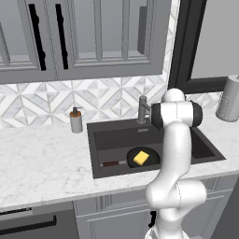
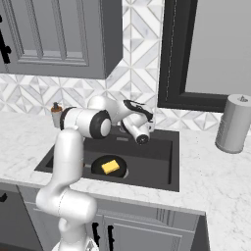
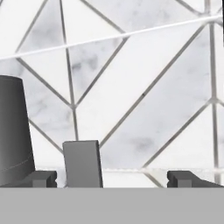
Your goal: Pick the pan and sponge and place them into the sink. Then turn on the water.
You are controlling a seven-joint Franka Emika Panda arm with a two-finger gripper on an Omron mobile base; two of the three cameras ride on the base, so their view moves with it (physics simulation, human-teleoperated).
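While the gripper is held spread and empty beside the faucet, the sponge is seen on the pan inside the sink, near its front edge.

Both base cameras sit behind the arm, left and right, looking forward and down; they share the sink in the counter, the tiled backsplash and cabinets. The hand camera looks close at the backsplash, with what seems the faucet at its left edge.
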